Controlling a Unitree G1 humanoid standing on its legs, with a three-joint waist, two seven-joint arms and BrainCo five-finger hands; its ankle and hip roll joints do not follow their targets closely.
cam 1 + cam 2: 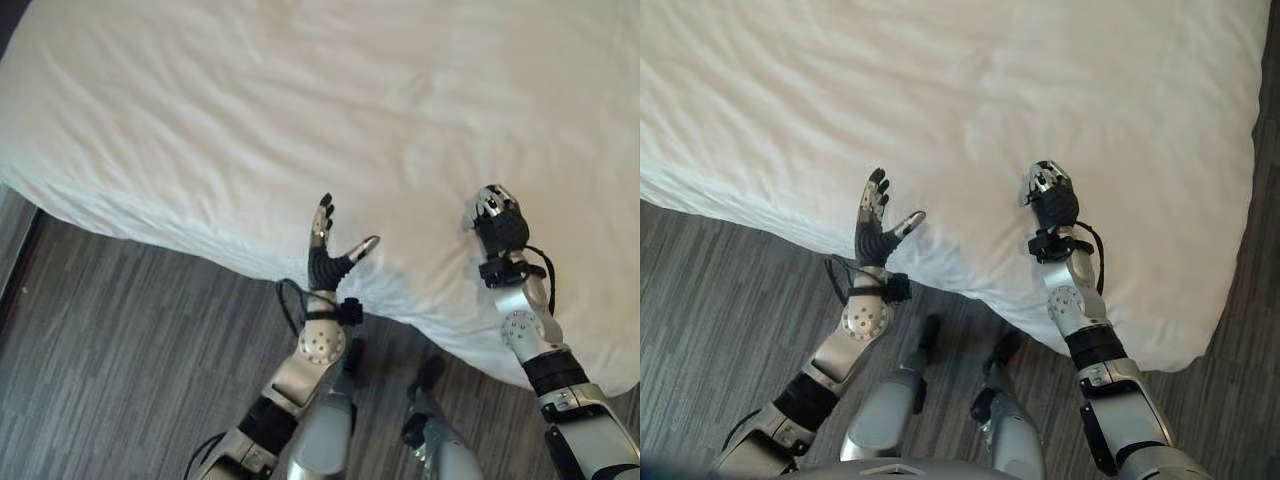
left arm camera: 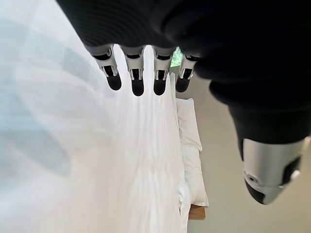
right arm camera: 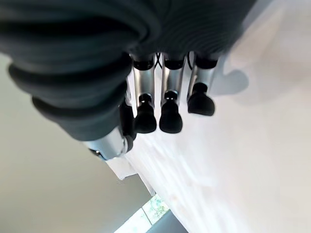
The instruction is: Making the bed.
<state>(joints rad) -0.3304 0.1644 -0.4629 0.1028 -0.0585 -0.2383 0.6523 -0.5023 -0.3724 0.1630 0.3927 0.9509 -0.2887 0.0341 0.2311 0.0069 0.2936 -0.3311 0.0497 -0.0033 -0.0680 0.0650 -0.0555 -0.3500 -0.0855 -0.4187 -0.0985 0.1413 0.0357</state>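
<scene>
Floor (image 1: 120,330) of dark grey planks is seen nearest, under the bed's edge. Just beyond it, the left hand (image 1: 325,250) is held upright at the near edge of the white cover (image 1: 330,110), fingers straight and thumb spread wide, nothing gripped. The right hand (image 1: 497,222) is placed over the cover further in, fingers bent downward, and no cloth is seen caught in them. Beyond, the cover is spread over the whole bed with soft wrinkles, and pillows (image 2: 190,145) are seen at the far end. If the cover is pulled by one hand alone, it could probably be dragged crooked or bunched.
</scene>
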